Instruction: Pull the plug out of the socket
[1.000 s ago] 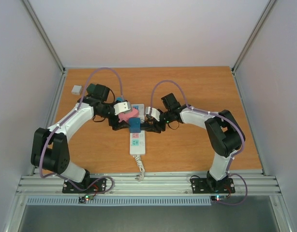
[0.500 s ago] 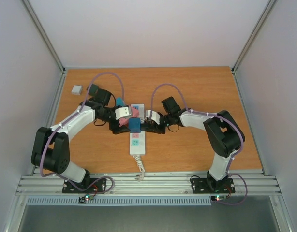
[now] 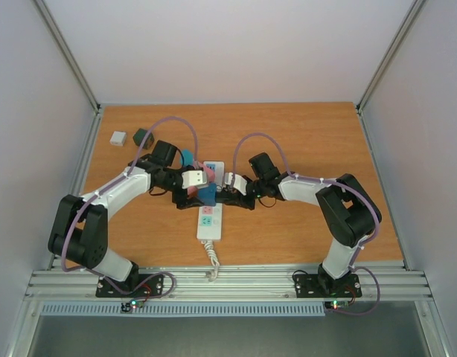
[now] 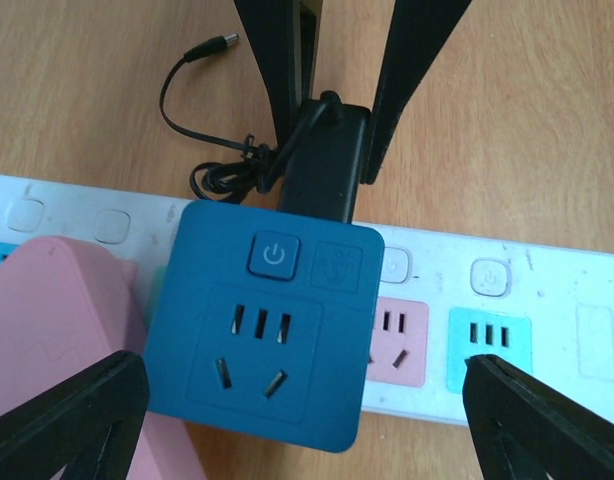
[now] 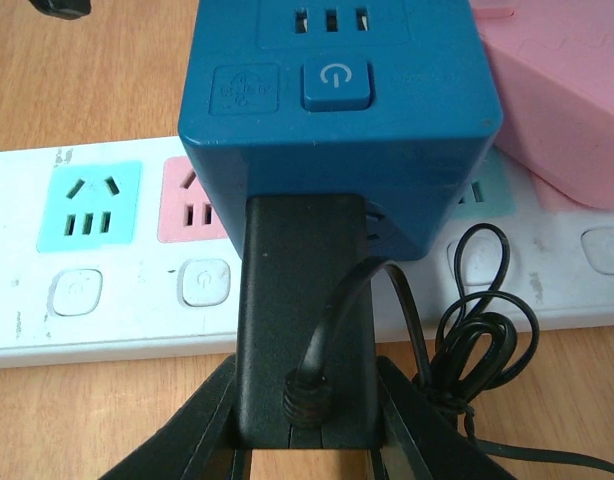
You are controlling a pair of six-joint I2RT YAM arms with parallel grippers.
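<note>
From above, the socket [image 3: 207, 223] lies lengthwise mid-surface [image 3: 303, 141], with the left arm [image 3: 117, 186] and right arm [image 3: 310, 182] meeting over its far half, where a blue adapter cube [image 3: 207, 195] and a pink cube [image 3: 202, 178] sit.

In the left wrist view, the left fingers [image 4: 77, 415] are spread wide on either side of the blue adapter cube and touch nothing. The black plug [image 4: 322, 165] sticks out of the cube's far side.

In the right wrist view, the right fingers [image 5: 187, 430] appear to pinch the black plug by its sides, near its cord [image 5: 477, 340].

With nothing bracing the cube or the socket, a pull may lift the cube out or drag the whole strip. The grip also sits low and could slip off the plug.
</note>
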